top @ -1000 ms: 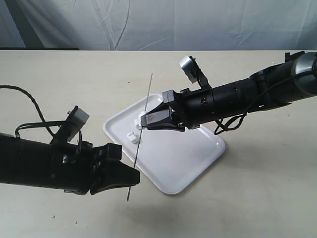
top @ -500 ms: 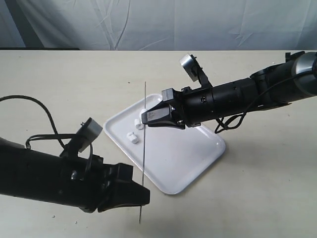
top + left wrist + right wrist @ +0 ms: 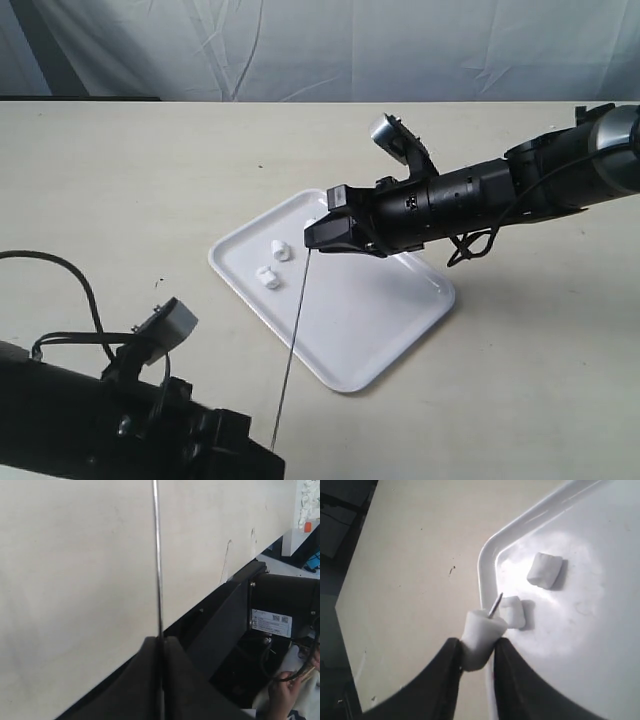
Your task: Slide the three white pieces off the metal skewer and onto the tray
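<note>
The tray [image 3: 372,340] lies mid-table with two white pieces [image 3: 281,248] [image 3: 266,274] loose near its left corner. In the right wrist view they show as one piece [image 3: 545,570] and another [image 3: 512,612]. My right gripper [image 3: 315,235] hangs over that corner, shut on the third white piece [image 3: 481,632]. Only the tip of the metal skewer [image 3: 495,605] pokes out of this piece. The skewer [image 3: 293,345] runs down from there to my left gripper [image 3: 268,458] at the table's near edge. The left gripper [image 3: 161,641] is shut on the skewer's [image 3: 157,555] lower end.
The tray's rounded rim [image 3: 487,565] lies just beside the held piece. Bare beige tabletop [image 3: 150,180] surrounds the tray. The left arm's black body and cable [image 3: 70,290] fill the lower left. A wrinkled white backdrop stands behind the table.
My left gripper has pulled the skewer down toward the near edge, drawing it through the held piece until only the tip remains inside. The right gripper shifted slightly right.
</note>
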`<state>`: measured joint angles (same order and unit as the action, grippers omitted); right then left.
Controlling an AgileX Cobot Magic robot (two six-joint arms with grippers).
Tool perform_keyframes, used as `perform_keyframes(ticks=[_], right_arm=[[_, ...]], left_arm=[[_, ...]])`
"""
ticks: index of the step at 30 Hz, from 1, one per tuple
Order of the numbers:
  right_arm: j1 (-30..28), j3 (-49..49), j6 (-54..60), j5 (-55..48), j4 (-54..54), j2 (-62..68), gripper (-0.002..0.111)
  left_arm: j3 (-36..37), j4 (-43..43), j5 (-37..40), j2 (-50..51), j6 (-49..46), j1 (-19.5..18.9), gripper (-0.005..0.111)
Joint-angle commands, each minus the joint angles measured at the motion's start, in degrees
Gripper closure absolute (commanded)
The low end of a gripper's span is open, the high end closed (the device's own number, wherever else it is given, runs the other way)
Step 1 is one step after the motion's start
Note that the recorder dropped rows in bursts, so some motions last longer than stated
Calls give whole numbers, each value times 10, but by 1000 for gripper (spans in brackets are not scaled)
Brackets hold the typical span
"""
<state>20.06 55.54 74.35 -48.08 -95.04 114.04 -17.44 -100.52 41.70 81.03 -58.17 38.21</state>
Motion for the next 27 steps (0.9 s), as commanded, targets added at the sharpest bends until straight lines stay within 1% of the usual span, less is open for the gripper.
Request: perform_keyframes(ticks=[1,6,14,17,18,19,23,24,27], right_arm=[[0,2,10,36,-22,-5,85],[0,2,20,53,-29,-5,85],[0,2,21,68,-12,-5,85],[0,2,27,73,16,-5,85],[0,2,26,73,30,-5,83],[0,2,26,73,41,-5,81],[0,2,19,73,72,-5,64],[0,2,19,73,72,-5,62],[0,2,19,72,72,-8,61]], left_arm=[[21,6,27,-28,7,7,107],[55,6,50,-53,17,7,107],[98,6,43,-72,11,7,107],[101,6,5,-86,7,7,107],[99,6,-17,-93,6,7,107],[99,6,-43,-102,6,7,107],[82,6,-151,-140,4,7,107],[77,6,-169,-151,4,7,107],[63,6,-191,-177,4,7,107]])
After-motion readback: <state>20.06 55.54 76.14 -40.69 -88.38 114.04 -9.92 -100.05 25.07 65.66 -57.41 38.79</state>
